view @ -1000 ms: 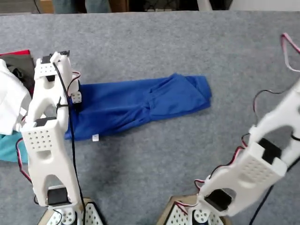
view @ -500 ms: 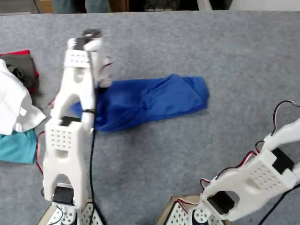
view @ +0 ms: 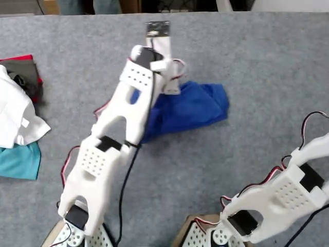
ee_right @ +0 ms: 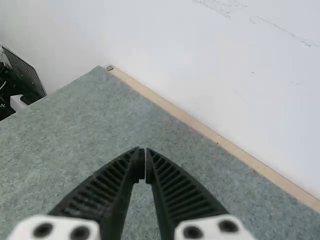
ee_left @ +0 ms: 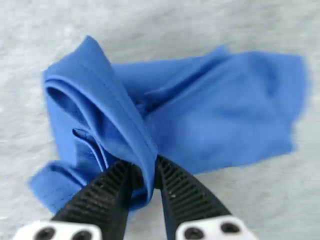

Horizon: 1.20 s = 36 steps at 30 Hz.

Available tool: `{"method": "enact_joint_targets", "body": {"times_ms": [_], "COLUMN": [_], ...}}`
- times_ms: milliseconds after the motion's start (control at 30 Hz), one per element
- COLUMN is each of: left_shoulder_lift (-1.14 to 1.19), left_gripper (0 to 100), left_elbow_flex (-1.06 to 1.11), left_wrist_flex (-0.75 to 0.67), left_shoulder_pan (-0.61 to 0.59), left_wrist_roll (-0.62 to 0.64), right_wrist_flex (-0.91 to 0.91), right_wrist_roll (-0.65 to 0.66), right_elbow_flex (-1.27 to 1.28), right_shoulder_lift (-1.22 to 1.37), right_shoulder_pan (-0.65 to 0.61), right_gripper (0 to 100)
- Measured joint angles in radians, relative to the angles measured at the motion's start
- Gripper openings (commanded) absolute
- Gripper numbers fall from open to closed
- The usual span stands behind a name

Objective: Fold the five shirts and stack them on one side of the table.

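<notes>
A blue shirt (view: 193, 109) lies bunched near the middle of the grey table, partly under the left arm. My left gripper (ee_left: 144, 172) is shut on a folded edge of the blue shirt (ee_left: 210, 120), holding it up over the rest of the cloth. In the high view the left arm stretches across the table to the shirt's left end (view: 157, 77). My right gripper (ee_right: 142, 162) is shut on nothing and held above bare carpet near a wall. The right arm (view: 288, 190) sits at the lower right of the table.
A pile of other shirts lies at the table's left edge: a white shirt (view: 15, 116), a teal shirt (view: 20, 160), and a red and grey one (view: 25, 69). The grey felt table (view: 267, 62) is bare at the right and back.
The left arm has swung right across the table, dragging the blue shirt's left end over itself, so the shirt is now half as long. The right arm drew back toward the lower right.
</notes>
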Motion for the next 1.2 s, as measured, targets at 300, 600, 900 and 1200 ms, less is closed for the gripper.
{"method": "enact_joint_targets", "body": {"times_ms": [300,600,900,1200], "left_shoulder_lift": [0.002,0.129,0.226,0.229], "left_gripper": [3,3,18,16], "left_elbow_flex": [-0.009,-0.014,-0.118,-0.264], "left_wrist_flex": [-0.273,-0.47,-0.502,-0.39], "left_shoulder_pan": [0.12,0.183,0.19,0.19], "left_wrist_roll": [0.066,0.068,0.069,0.014], "right_wrist_flex": [0.0,0.0,0.0,0.0], "right_wrist_roll": [0.0,0.0,0.0,-0.031], "right_elbow_flex": [0.0,0.0,0.0,0.0], "right_shoulder_lift": [0.0,0.0,0.0,0.0], "right_shoulder_pan": [0.0,0.0,0.0,-0.015], "right_gripper": [1.5,1.5,1.5,1.7]}}
